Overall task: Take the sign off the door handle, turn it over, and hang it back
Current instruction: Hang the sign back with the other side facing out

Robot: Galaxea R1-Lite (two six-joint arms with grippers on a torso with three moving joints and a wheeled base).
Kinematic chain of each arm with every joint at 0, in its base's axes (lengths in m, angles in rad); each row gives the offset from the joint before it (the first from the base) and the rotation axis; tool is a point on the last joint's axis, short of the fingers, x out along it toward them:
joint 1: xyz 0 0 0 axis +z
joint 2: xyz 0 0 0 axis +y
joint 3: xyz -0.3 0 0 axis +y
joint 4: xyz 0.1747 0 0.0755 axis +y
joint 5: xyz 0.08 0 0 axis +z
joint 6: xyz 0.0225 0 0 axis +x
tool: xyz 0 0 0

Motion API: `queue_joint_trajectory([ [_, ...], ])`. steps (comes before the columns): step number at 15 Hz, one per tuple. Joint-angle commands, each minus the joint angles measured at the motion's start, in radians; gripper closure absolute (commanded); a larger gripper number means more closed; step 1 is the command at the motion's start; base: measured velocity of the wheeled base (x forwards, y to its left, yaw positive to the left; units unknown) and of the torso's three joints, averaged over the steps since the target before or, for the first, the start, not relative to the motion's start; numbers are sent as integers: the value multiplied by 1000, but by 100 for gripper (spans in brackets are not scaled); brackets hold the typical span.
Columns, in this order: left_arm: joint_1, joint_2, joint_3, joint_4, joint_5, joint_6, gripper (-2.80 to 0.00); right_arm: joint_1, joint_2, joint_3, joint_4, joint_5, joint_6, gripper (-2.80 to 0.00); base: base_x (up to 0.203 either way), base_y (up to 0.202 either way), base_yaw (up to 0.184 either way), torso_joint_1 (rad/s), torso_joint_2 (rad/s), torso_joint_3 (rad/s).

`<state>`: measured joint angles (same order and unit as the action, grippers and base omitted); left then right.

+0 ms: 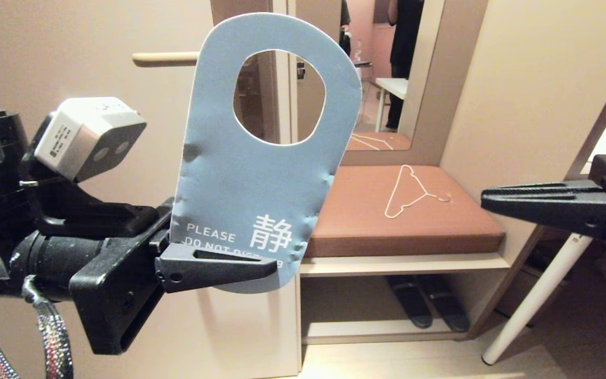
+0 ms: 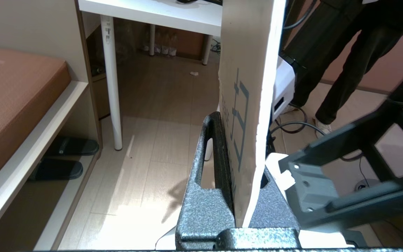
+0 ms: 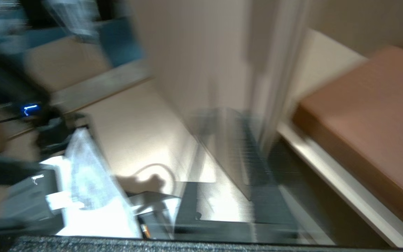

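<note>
- Left claw (image 1: 219, 268) fills the near foreground, clenched on the bottom edge of the sign (image 1: 261, 158), holding it upright and off the door handle (image 1: 165, 59).
- Blue face of the sign looks at the head camera, "PLEASE DO NOT..." readable, card crinkled along both edges, big hole up top.
- From the left wrist, the sign (image 2: 247, 105) is seen edge-on, pinched between the two fingers (image 2: 210, 164), pale side showing.
- Door handle pokes out behind the sign's upper left, a single cream bar against the beige door.
- Right claw (image 1: 545, 202) sits well to the right of the sign, closed on nothing, fingers pointing toward it.
- Right of the sign: one brown cushioned bench seat (image 1: 471, 226) with one white wire hanger (image 1: 413, 192) lying on it.
- Beneath that seat, an open shelf holds two dark slippers (image 1: 429, 308).
- One white leg of a desk (image 1: 534, 295) slants down to the pale wood floor (image 1: 397, 363).
- A person in dark trousers (image 2: 348, 70) stands beyond the sign in the left wrist view.
</note>
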<state>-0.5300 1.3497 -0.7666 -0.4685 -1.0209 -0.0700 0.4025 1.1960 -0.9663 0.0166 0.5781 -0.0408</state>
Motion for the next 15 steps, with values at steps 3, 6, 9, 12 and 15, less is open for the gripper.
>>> queue_joint_trajectory([
  [3,4,-61,24,-1,8,-1,0,-80,-87,111,-54,-171,0,0,0,0,0,0,0,0],
  [6,4,-67,30,-4,47,2,0,-209,-159,274,-196,-254,4,0,0,0,0,0,0,0],
  [9,4,-69,30,-7,101,7,0,-327,-222,417,-329,-290,7,0,0,0,0,0,0,0],
  [12,4,-81,30,-7,133,6,0,-386,-301,539,-430,-300,11,0,0,0,0,0,0,0],
  [15,4,-90,34,-7,140,6,0,-391,-433,691,-437,-306,10,0,0,0,0,0,0,0],
])
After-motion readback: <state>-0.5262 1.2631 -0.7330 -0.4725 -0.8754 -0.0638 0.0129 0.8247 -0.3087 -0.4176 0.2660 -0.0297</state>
